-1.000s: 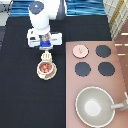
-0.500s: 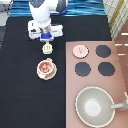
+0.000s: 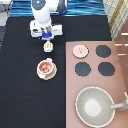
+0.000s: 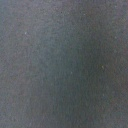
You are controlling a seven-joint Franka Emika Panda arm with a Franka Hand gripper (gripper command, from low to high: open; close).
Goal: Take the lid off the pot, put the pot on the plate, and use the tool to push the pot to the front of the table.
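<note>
The table (image 3: 20,85) is a black surface filling the exterior view's left and middle. On it, left of centre, the pot (image 3: 45,67) sits on the plate (image 3: 39,74), uncovered, its reddish inside showing. Just toward the exterior view's top from there, the tool (image 3: 48,47) is held in the gripper, a small cream spatula. The arm reaches down from the top edge, and the gripper (image 3: 46,36) grips the tool's upper end. To the right, the lid (image 3: 79,50) rests on the stove (image 3: 120,80) beside the burners (image 3: 103,51). A large sink (image 3: 94,106) sits at bottom right. The wrist view shows only dark grey blur.
</note>
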